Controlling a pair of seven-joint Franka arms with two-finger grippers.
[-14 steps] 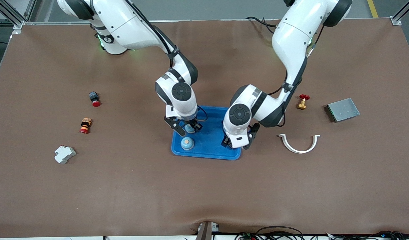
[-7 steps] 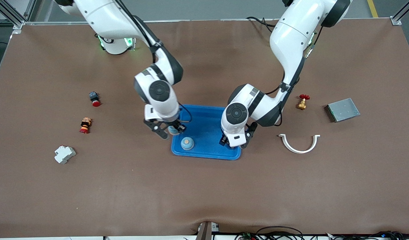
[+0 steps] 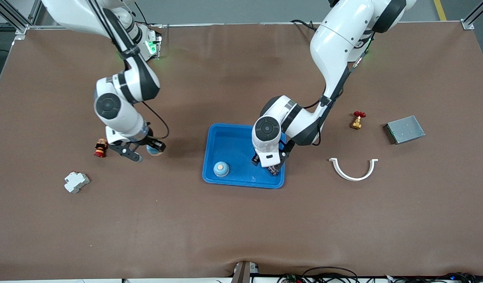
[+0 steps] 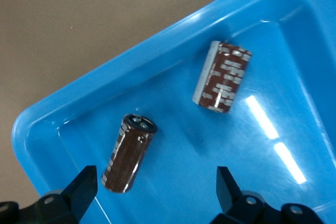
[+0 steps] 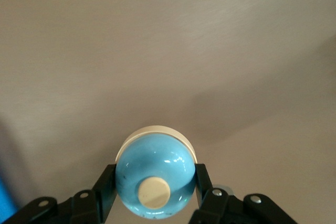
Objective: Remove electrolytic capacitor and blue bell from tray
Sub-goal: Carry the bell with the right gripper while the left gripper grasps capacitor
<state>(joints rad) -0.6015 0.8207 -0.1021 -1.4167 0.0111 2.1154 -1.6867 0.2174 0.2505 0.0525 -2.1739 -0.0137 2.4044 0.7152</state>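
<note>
My right gripper (image 3: 144, 151) is shut on a light blue bell (image 3: 153, 149) with a cream button and holds it over the bare brown table, beside the blue tray (image 3: 233, 145), toward the right arm's end. In the right wrist view the bell (image 5: 155, 179) sits between the fingers (image 5: 105, 184). A second blue bell (image 3: 221, 169) stands in the tray. My left gripper (image 3: 270, 167) is open and low over the tray's corner near the left arm's end. In the left wrist view my left gripper (image 4: 156, 192) is above two brown capacitors, one (image 4: 128, 153) close to a finger, one (image 4: 223, 77) farther off.
A red and orange button part (image 3: 101, 147) lies close to the right gripper. A white block (image 3: 76, 182) lies nearer to the front camera. A white curved piece (image 3: 353, 169), a brass valve (image 3: 357, 120) and a grey metal box (image 3: 404, 129) lie toward the left arm's end.
My right arm has carried the bell from over the tray out over the table toward the right arm's end. My left gripper has moved a little farther in over the tray.
</note>
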